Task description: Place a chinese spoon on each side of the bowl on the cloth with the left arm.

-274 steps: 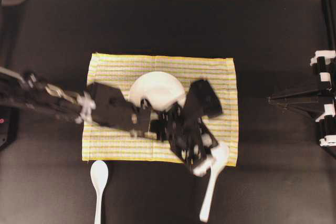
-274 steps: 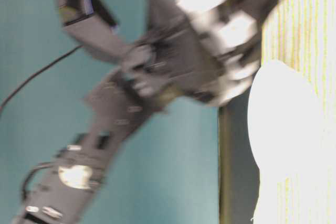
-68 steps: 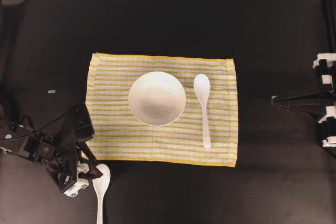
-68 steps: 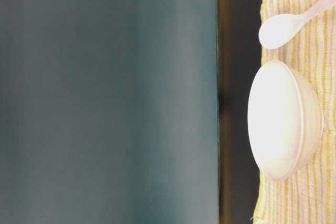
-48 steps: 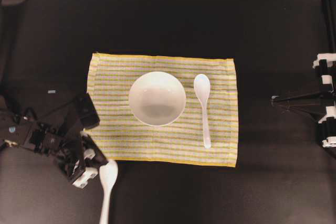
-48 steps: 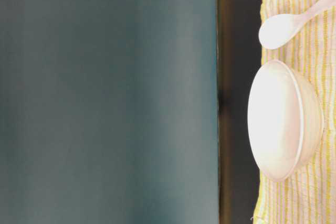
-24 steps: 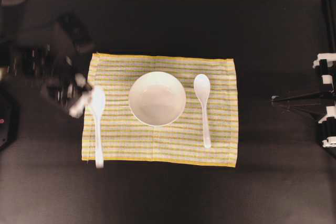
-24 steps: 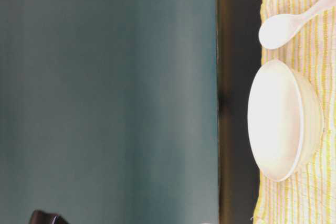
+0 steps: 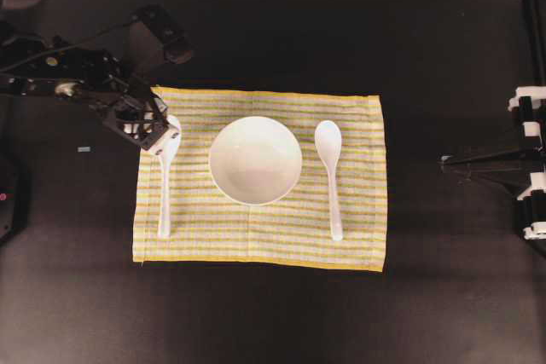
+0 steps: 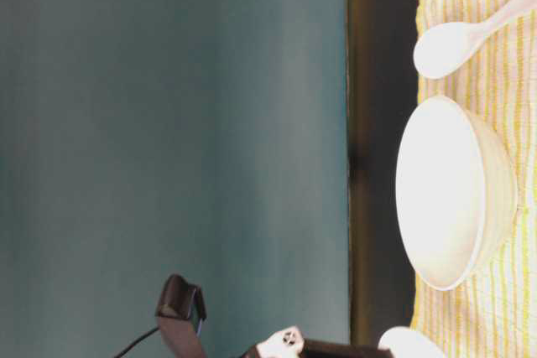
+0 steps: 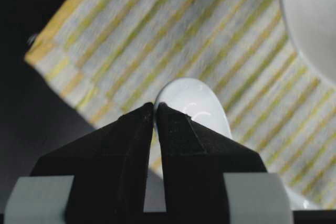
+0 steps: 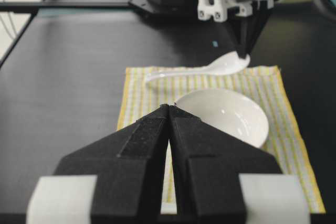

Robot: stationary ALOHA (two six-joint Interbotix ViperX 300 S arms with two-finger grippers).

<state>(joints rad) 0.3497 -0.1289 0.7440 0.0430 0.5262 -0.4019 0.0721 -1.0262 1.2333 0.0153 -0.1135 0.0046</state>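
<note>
Left pincer point(image 9: 162, 137) closed on the bowl end of the left spoon point(image 9: 165, 183), near the far-left corner of the cloth point(image 9: 264, 236); the handle runs from the pincer toward the near hem, over the stripes (can't tell if it's resting flat or just above the fabric). In the left wrist view the black fingers point(image 11: 184, 145) meet tip to tip with the white spoon bowl poking out just past them. Bowl point(image 9: 255, 159) sits to the right of the left pincer, close by, apart from the held spoon, mid-cloth. Second spoon point(image 9: 330, 175) lies flat on the cloth beyond the bowl, well apart from this pincer, handle pointing toward the near edge. Left arm point(image 9: 60, 74) comes in from the far-left over the dark tabletop point(image 9: 273, 321). Right pincer point(image 12: 169, 111) closed, nothing in it, hanging off the cloth's right edge and aimed at the bowl.
</note>
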